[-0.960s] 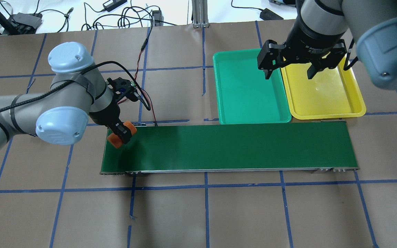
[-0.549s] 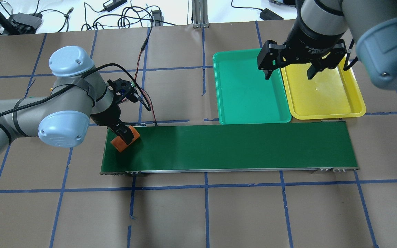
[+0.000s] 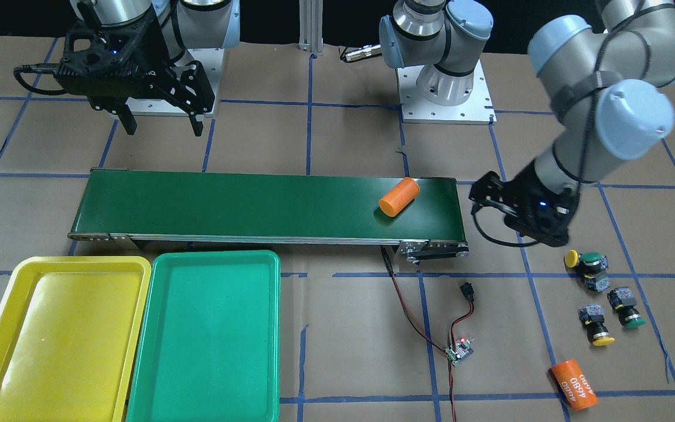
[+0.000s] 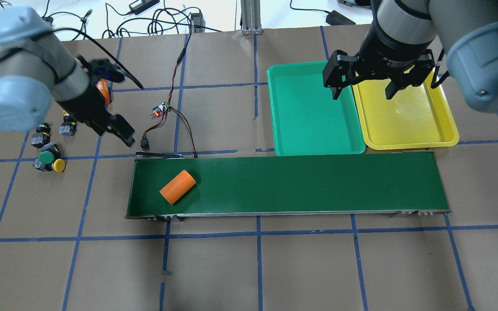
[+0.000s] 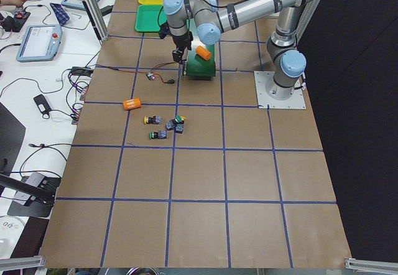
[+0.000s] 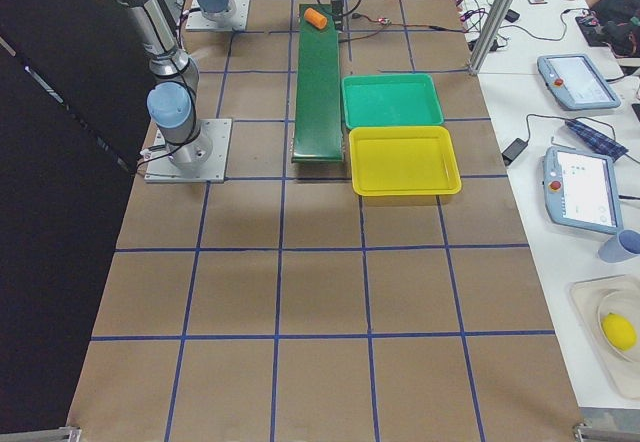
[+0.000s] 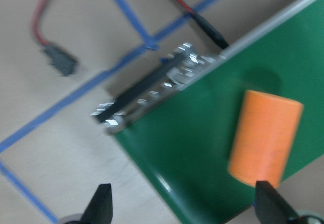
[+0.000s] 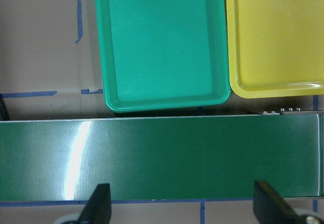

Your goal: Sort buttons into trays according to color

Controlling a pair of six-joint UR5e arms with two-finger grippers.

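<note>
Brown-papered table (image 4: pixel 214 276), gridded with blue tape (image 4: pixel 258 259), spreads beneath both arms. Spread and empty, the left gripper (image 7: pixel 185 208) hangs off the end of the long dark-green conveyor belt (image 4: pixel 309 183). 4 small black-bodied push-buttons (image 3: pixel 594 272), 2 yellow-capped and 2 green-capped, lie just beyond it, none sorted. Ahead of the right gripper (image 4: pixel 363 93), likewise spread and empty, sit the shallow green plastic tray (image 4: pixel 305 112) and yellow plastic tray (image 4: pixel 404 121). Next, probably, the left gripper must descend squarely over 1 button.

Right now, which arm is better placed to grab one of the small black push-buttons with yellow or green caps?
Left. The open left gripper hangs near the push-buttons; the right gripper is far off, by the yellow and green plastic trays.
</note>
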